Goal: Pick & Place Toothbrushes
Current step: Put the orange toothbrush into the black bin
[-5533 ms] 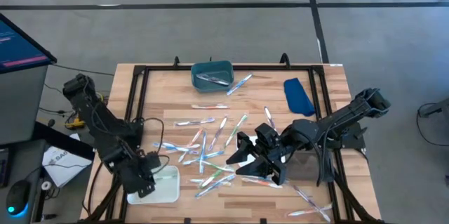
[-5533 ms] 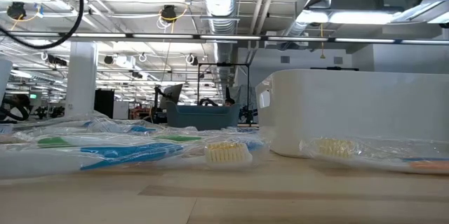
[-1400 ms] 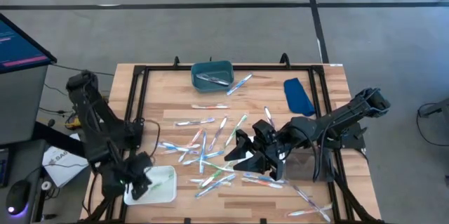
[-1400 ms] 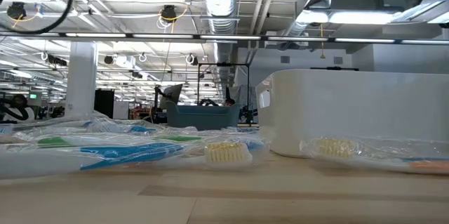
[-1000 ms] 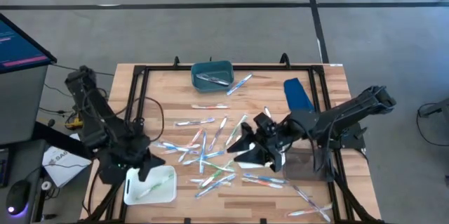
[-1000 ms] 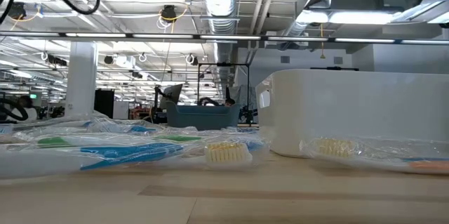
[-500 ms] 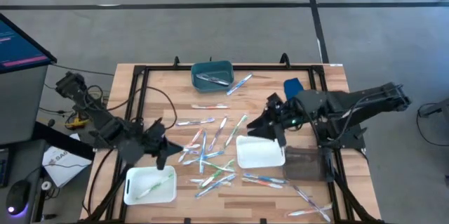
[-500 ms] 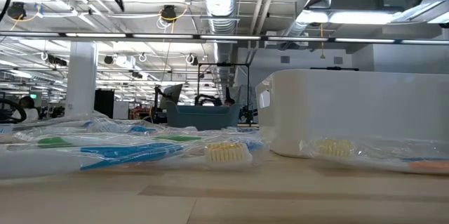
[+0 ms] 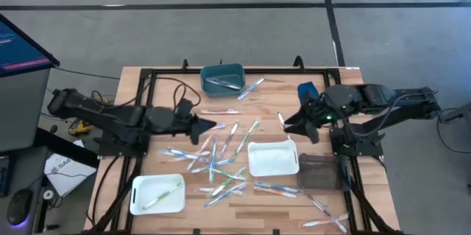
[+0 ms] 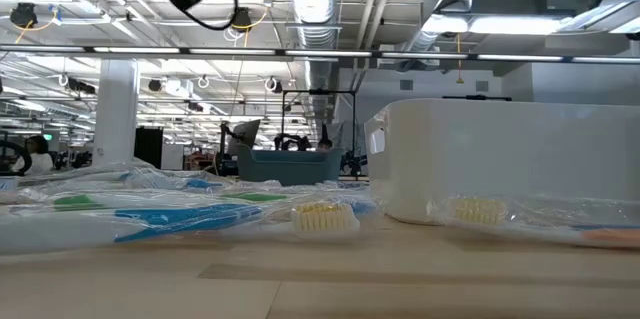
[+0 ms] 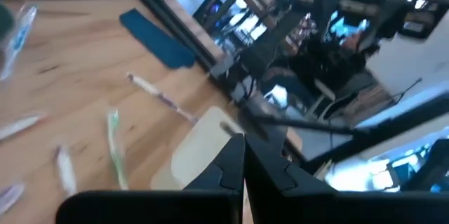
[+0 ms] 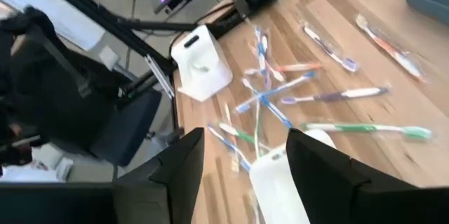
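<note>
Most of the toothbrushes [image 9: 213, 163] are lying flat in a loose scatter across the middle of the worktop [image 9: 346, 79], and their long axes go every which way: a bunch run roughly front to back with a slight lean, some lie crosswise, and a few sit diagonal toward the near right corner. One green one [image 9: 163, 195] lies diagonally inside the white tray [image 9: 140, 204] at the near left, and a pale one rests in the teal bin [image 9: 222, 77] at the far edge, with another toothbrush [image 9: 251, 88] angled just beside that bin. A second white tray [image 9: 273, 158] sits right of the pile, next to a clear container [image 9: 319, 172], and a blue lid [image 9: 312, 99] lies near the far right corner. The left end effector [image 9: 206, 125] hangs over the left half of the worktop, reaching in sideways toward the centre, fingers clenched together with nothing between them. The right end effector [image 9: 289, 123] is over the right half near the blue lid, jaws spread apart and empty, as the right wrist view shows. As for open room, the strip along the far edge between the bin and the lid is mostly bare wood, and the near edge in front of the pile is fairly free too; the black frame rails run along both sides.
</note>
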